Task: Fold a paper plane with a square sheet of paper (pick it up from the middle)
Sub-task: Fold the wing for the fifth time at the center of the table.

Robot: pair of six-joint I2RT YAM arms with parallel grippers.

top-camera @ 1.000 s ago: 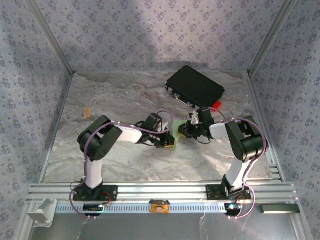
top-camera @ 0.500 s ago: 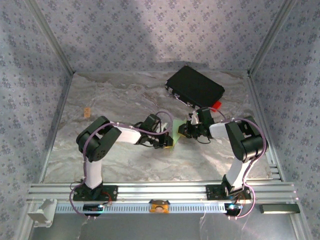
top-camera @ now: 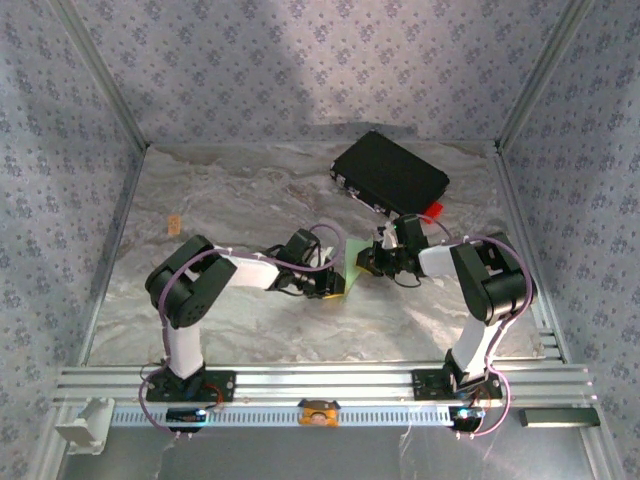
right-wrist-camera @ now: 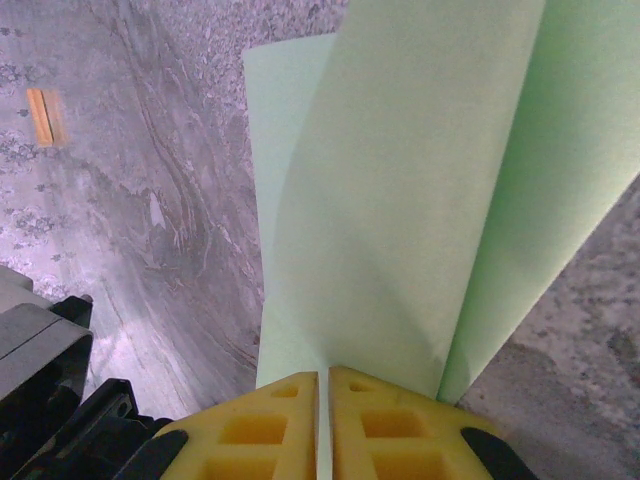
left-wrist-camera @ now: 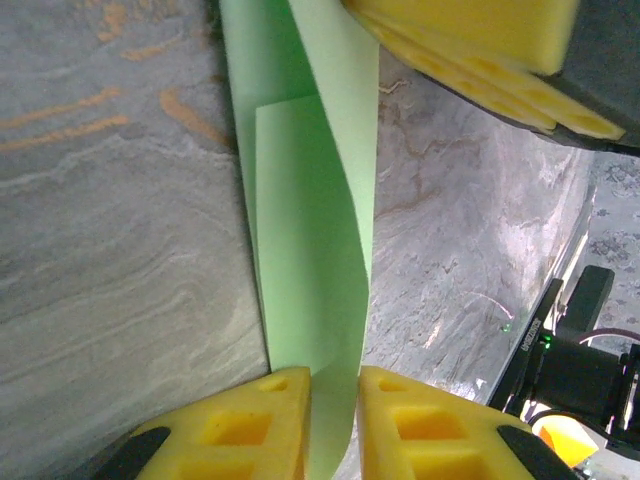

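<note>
fig. early fold, both arms engaged. the square sheet of paper [left-wrist-camera: 310,260] hangs between the two claws near the middle of the worktop [top-camera: 250,190]. the black case [top-camera: 390,172] lies well apart at about 1 o'clock from it, with a small red tab [top-camera: 432,210] at the case's near corner. the left claw [left-wrist-camera: 334,400] meets the sheet from 9 o'clock, its yellow pads partly open around a doubled edge of the paper. the right claw [right-wrist-camera: 324,400] meets it from 3 o'clock, pads pressed almost together with a thin edge pinched between them. the sheet is bent over on itself in a loose curve, with one flap overlapping the other and no sharp crease or pointed nose visible. judged step: the first lengthwise fold, halves brought together but not yet flattened. the next move calls for matching the free edges, lowering the paper flat onto the worktop, and pressing along the bend without letting the right pinch slip.
</note>
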